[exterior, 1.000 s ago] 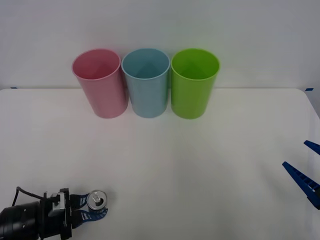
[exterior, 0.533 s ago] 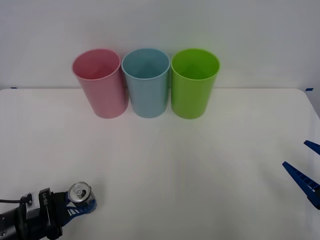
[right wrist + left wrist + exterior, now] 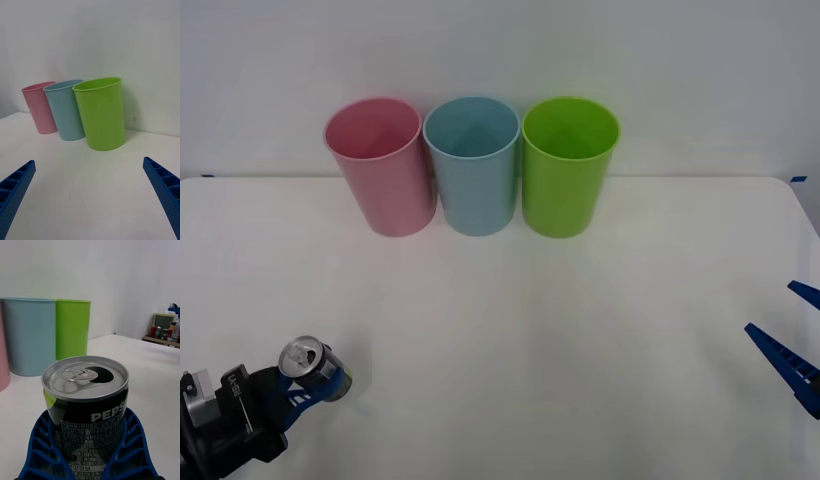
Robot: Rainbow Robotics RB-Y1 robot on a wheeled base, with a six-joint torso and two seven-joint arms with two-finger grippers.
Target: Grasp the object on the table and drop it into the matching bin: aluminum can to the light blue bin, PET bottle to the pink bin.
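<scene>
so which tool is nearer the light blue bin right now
Left. The left tool, shut on the aluminum can, is at the near left of the table, nearer the light blue bin. The right tool hangs open at the far right edge.

Small silver aluminum can (image 3: 310,363) at the white table's (image 3: 580,330) near left; pink bin (image 3: 380,165), light blue bin (image 3: 473,165) and lime green cup (image 3: 568,165) stand left to right along the far edge.
</scene>
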